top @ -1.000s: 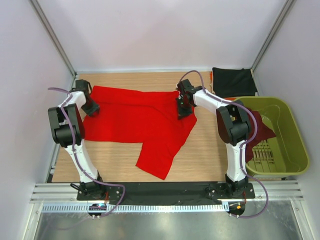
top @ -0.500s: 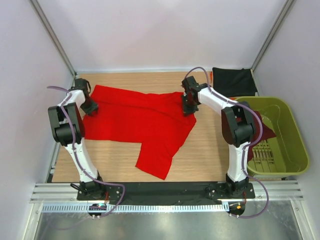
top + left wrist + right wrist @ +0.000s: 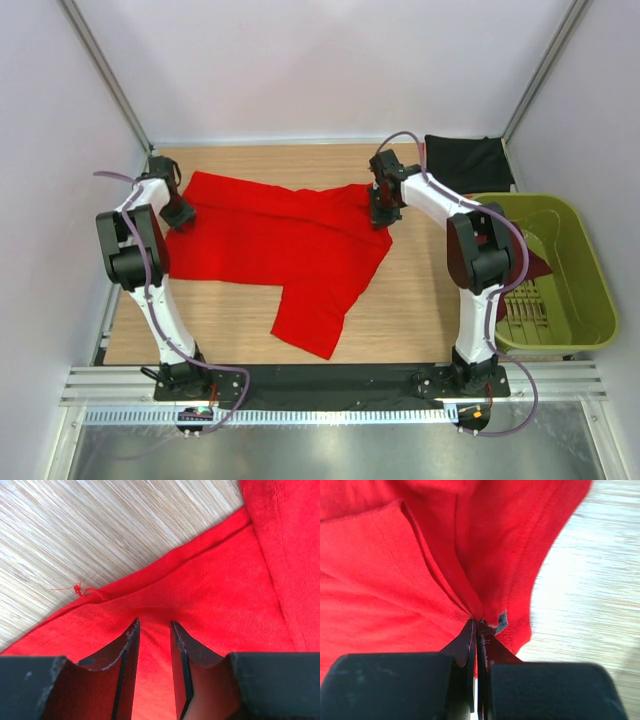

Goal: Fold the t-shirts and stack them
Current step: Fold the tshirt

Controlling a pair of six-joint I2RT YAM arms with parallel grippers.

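Observation:
The bright red t-shirt (image 3: 280, 240) lies spread on the wooden table, one part hanging toward the near edge. My left gripper (image 3: 182, 216) is at the shirt's left edge, and its jaws (image 3: 154, 625) are slightly open over the red cloth (image 3: 215, 580), holding nothing. My right gripper (image 3: 381, 215) is at the shirt's far right corner, pinched shut (image 3: 477, 622) on the red hem (image 3: 520, 580). A black t-shirt (image 3: 468, 162) lies folded at the back right. The dark maroon t-shirt (image 3: 525, 255) hangs over the basket's left wall.
The olive-green plastic basket (image 3: 575, 300) stands at the right edge of the table. Bare wood (image 3: 420, 290) shows between the red shirt and the basket. White walls enclose the table on three sides.
My right gripper has moved right and a little toward the back, pulling the shirt's right corner with it and stretching the top edge. My left gripper has stayed put.

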